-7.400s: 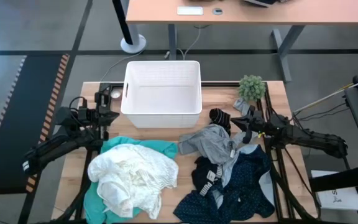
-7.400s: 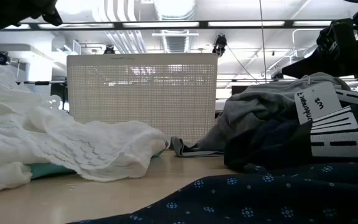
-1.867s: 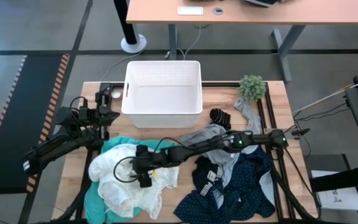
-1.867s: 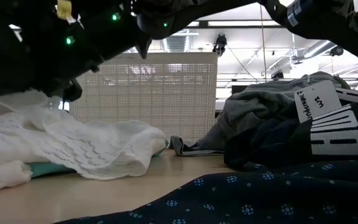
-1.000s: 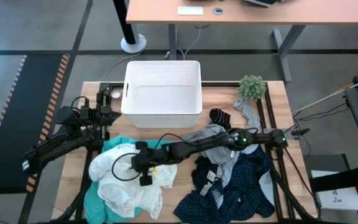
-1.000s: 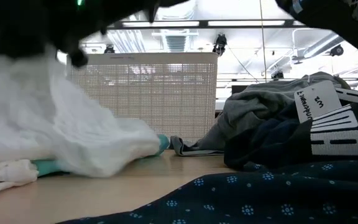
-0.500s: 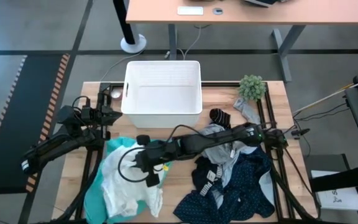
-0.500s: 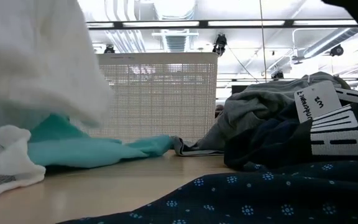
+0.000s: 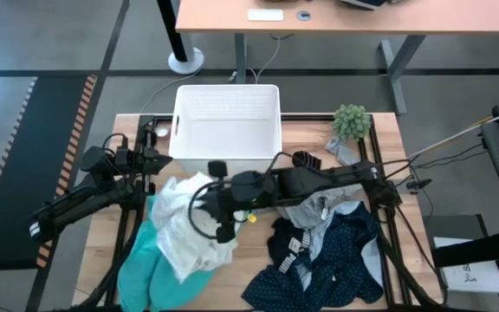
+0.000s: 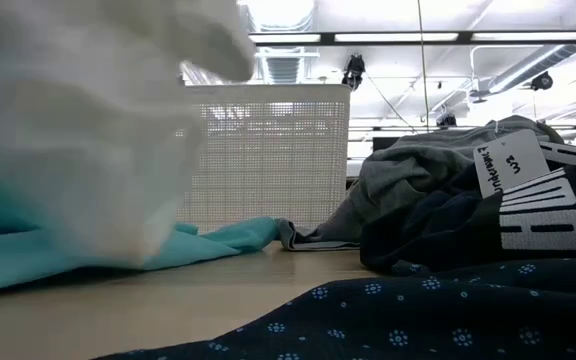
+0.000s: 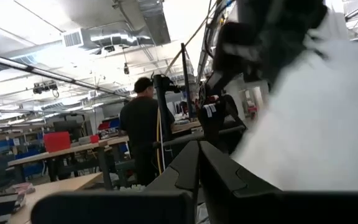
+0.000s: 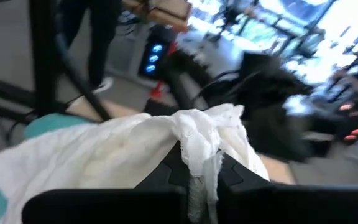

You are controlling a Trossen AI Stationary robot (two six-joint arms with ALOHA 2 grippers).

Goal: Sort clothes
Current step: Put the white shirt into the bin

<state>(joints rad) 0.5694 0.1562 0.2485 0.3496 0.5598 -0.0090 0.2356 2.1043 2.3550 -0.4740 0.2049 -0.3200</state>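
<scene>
The right gripper [image 9: 217, 192] reaches far across the table from the right side and is clamped on a bunch of the white lacy fabric garment [image 9: 189, 232]; in its own wrist view the cloth [image 12: 135, 152] is pinched between the two dark fingers [image 12: 166, 171] and spills over them. From above, the garment hangs off the gripper in a long drape over the left half of the wooden table [image 9: 251, 247], lifted clear of the teal soft garment [image 9: 145, 269] that lies flat beneath it near the table's front left edge. Just behind the gripper stands the white ribbed plastic basket [image 9: 227, 130], and to its right lies the grey garment [image 9: 319, 212] with the navy dotted garment [image 9: 336, 260] and a black piece with white stripes [image 9: 291, 247] in front of that. A small fuzzy green plant [image 9: 351, 121] sits at the far right corner. The left gripper [image 9: 154, 156] waits at the left edge beside the basket, and its wrist view shows its fingers [image 11: 194, 165] closed together. From table height the hanging white cloth [image 10: 78, 130] fills the left side and hides part of the basket [image 10: 268, 150], with teal [image 10: 88, 250] spread under it; this view alone shows a white tag [image 10: 513, 160] on the grey heap [image 10: 418, 190]. The left wrist view catches a person in dark clothes [image 11: 143, 127] standing in the room beyond.
</scene>
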